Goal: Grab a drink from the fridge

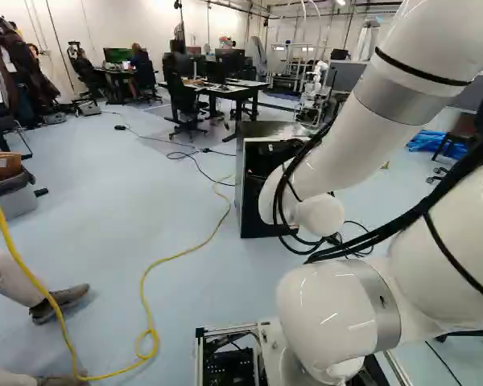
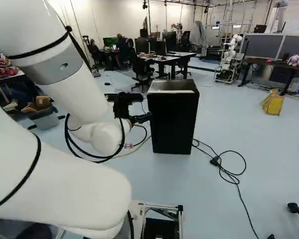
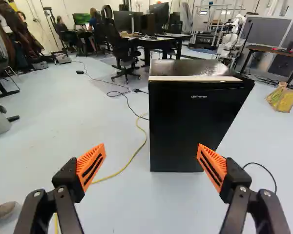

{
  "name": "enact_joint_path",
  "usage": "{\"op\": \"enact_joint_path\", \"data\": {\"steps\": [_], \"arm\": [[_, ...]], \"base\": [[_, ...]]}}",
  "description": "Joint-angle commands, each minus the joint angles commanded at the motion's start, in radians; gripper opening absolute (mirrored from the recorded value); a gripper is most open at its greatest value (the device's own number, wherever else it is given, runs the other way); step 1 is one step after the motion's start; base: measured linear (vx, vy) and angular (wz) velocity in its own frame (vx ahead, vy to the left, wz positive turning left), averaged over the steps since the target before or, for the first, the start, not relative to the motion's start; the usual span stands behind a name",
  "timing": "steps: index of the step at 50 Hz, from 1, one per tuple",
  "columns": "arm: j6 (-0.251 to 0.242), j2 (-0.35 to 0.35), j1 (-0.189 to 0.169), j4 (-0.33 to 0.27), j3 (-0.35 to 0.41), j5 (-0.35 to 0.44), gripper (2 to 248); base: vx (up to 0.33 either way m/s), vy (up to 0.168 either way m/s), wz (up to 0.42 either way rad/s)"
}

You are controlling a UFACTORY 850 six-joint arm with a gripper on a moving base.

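White jointed arm [image 1: 346,153] blocks part of the black box-shaped fridge [image 3: 185,126] in left base view. Black two-finger gripper [image 2: 145,117], jaws wide apart, fridge ahead of it, contents hidden; black wheeled office chair [image 3: 123,54] beyond fridge.

A yellow cord [image 1: 53,304] is laid in bends on the floor [image 1: 88,193]. A black cord [image 2: 215,161] is looped there too. A yellow bag [image 2: 273,104] is seen near a desk [image 2: 270,62]. Screens [image 2: 160,48] are set on a table [image 2: 162,58], and a brown box [image 2: 42,102] is held in a grey bin [image 2: 45,119].
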Motion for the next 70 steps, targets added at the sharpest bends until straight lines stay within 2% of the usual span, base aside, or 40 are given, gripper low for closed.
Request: {"op": "enact_joint_path", "data": {"steps": [26,70], "arm": [[0.0,0.0,0.0,0.0,0.0,0.0,247],[0.0,0.0,0.0,0.0,0.0,0.0,247]], "base": [[0.019,0.002,0.001],[0.121,-0.006,-0.05]]}}
